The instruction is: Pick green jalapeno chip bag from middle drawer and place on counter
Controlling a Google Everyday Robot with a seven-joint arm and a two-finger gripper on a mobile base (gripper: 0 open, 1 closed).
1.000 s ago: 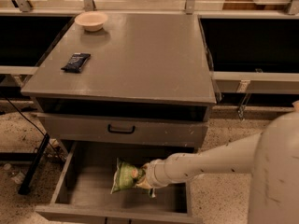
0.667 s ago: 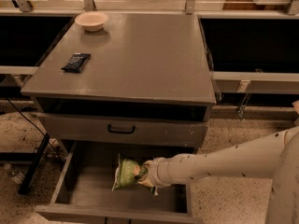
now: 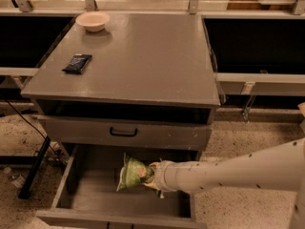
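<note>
One pale arm (image 3: 228,173), reaching in from the lower right across the open middle drawer (image 3: 90,202). At its tip the gripper (image 3: 149,176), low inside the drawer box and toward its right half, pinched onto the right edge of the green jalapeno chip bag (image 3: 132,173). Bag upright and crinkled, tilted a little, pale lettering and a round mark facing the camera; pressed against the gripper's end and seemingly just clear of the grey floor, though hard to say for certain from this angle. Drawer pulled well out, with low side walls showing at the left and front and bare grey floor to the left of the bag. Directly above, a closed drawer front (image 3: 123,132) with a black bar handle, and over that a dark gap under the counter (image 3: 143,61). On the counter, well apart from the bag: a small dark flat packet (image 3: 77,63) near the left edge and a pale shallow bowl (image 3: 93,21) at the far left corner. Grey top matte and lightly scuffed. Around the cabinet, speckled floor (image 3: 238,137) — and at the left a black bar (image 3: 34,168) slanting down across it, with a thin cable close by.
</note>
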